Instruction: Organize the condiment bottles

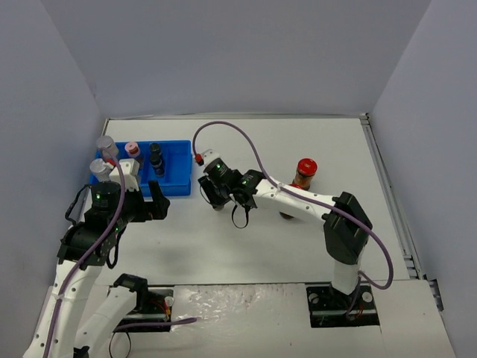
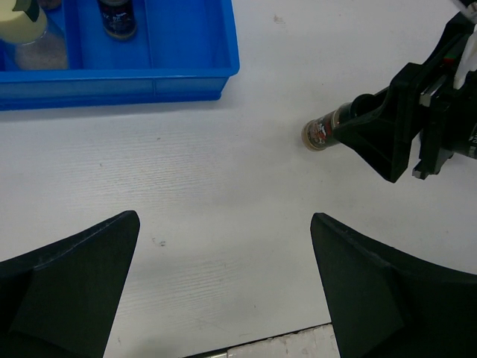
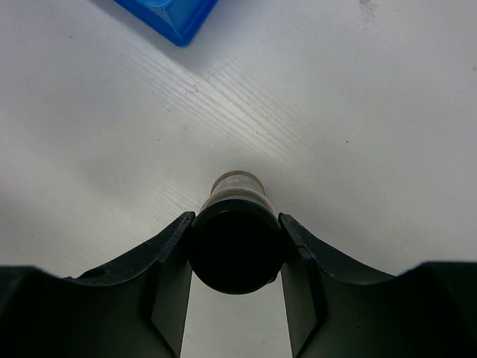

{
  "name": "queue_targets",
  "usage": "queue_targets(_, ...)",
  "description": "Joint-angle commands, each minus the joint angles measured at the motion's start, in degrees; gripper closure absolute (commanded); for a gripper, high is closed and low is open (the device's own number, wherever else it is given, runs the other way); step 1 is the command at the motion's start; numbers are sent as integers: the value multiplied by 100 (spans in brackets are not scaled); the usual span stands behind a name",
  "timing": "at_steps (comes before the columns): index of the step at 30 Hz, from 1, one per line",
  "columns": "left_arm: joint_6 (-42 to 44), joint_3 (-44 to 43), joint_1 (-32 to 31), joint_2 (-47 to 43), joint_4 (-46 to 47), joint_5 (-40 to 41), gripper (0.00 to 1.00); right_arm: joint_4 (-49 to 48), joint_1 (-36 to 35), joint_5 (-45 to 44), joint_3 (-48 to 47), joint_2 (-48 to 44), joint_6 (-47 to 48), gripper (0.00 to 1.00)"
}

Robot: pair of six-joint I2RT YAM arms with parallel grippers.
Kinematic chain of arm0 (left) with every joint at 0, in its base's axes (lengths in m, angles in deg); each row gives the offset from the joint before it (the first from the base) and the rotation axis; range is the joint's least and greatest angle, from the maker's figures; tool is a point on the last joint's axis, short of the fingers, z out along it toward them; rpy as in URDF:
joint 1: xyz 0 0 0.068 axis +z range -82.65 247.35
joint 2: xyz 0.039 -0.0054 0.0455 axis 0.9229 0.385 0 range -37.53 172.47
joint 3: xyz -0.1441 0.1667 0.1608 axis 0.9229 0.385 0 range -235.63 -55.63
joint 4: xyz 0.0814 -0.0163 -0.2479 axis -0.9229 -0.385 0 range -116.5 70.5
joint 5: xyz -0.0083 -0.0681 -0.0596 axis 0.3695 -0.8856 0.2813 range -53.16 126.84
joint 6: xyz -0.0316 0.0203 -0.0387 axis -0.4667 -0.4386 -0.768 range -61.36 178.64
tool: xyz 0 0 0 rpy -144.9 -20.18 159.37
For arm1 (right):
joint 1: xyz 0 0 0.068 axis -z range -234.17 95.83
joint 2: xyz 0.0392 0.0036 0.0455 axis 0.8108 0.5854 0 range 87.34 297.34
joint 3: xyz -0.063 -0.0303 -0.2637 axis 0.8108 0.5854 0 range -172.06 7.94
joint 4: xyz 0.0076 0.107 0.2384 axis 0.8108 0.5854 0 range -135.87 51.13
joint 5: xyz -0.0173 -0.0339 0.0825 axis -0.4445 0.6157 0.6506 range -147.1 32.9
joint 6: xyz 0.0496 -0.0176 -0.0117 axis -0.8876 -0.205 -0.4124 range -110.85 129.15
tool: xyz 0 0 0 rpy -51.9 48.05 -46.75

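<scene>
My right gripper (image 3: pixel 235 218) is shut on a small black-capped jar (image 3: pixel 235 250), one of the condiment bottles, and holds it by the cap just above the white table. In the left wrist view the same jar (image 2: pixel 322 134) shows pointing away from the dark fingers. The blue tray (image 1: pixel 177 185) at the left holds two silver-lidded jars (image 1: pixel 106 146), a pink-capped one (image 1: pixel 133 149) and two black-capped ones (image 1: pixel 156 154). A yellow-green-capped jar (image 2: pixel 30 33) also stands in the tray. A red-lidded jar (image 1: pixel 305 171) stands upright on the table. My left gripper (image 1: pixel 158 203) hangs open in front of the tray, holding nothing.
The tray's near wall (image 2: pixel 119 86) lies just beyond my left fingers (image 2: pixel 89 276), and its corner (image 3: pixel 170 16) shows ahead of the right gripper. A purple cable (image 1: pixel 246 145) loops over the right arm. Grey walls close in the table on three sides.
</scene>
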Motion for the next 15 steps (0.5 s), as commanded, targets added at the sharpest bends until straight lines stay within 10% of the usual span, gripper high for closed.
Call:
queue_targets(1,-162,-14,-28,-83,166,84,3,-958,-68,-45,278,24,127,100)
queue_targets(8,-270,56,-28,-16,263,135,3,-1430,-109,-17,683,25,141,87)
queue_targets(15,-332,43,-32,158,472,38,3,-1451,-172,19,723,-122,165,42)
